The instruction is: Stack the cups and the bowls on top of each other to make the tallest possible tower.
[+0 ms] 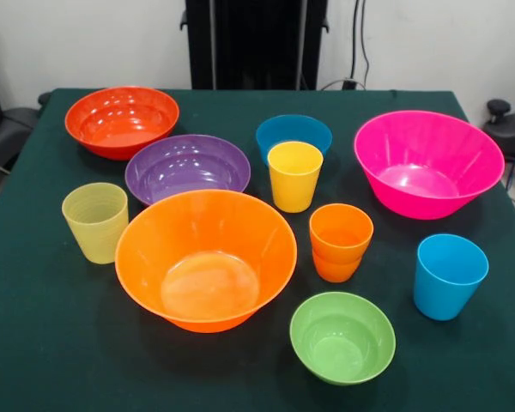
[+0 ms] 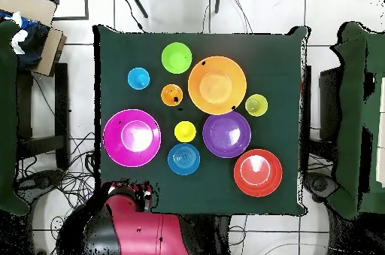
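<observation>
All vessels stand apart and upright on the green table (image 1: 43, 343); no tower shows. The large orange bowl (image 1: 204, 257) sits front centre, with the purple bowl (image 1: 187, 167) and the red-orange bowl (image 1: 122, 120) behind it. At the right is the hot pink bowl (image 1: 427, 163). The blue bowl (image 1: 293, 135) stands just behind the yellow cup (image 1: 294, 176). The orange cup (image 1: 340, 242), lime green bowl (image 1: 342, 336), sky blue cup (image 1: 449, 275) and pale ribbed cup (image 1: 95, 221) ring the front. The gripper is out of the front view.
In the overhead view the robot's red arm (image 2: 139, 226) reaches in over the table's bottom edge. Cables lie on the floor around the table, and dark chairs (image 2: 353, 116) stand at both sides.
</observation>
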Tool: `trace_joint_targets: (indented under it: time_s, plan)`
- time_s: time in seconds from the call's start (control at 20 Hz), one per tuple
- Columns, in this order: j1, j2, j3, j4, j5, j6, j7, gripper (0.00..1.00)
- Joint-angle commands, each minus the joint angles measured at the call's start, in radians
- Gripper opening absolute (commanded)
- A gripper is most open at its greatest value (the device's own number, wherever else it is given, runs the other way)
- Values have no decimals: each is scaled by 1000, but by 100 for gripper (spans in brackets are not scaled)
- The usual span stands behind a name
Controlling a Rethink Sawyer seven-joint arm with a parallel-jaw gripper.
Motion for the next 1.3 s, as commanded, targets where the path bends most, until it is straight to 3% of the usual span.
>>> trace_joint_targets:
  time_s: [0.05,0.45,0.7,0.9,1.1,1.3]
  plan:
    - [23,45,-13,-13,-65,58,155,100]
    - [46,1,-41,-25,-78,103,139,100]
    - [28,11,-24,-20,-48,93,111,100]
    - [13,48,-3,13,-31,19,109,100]
    - [-53,128,63,68,1,-133,71,100]
    - [-87,186,92,67,-24,-216,76,100]
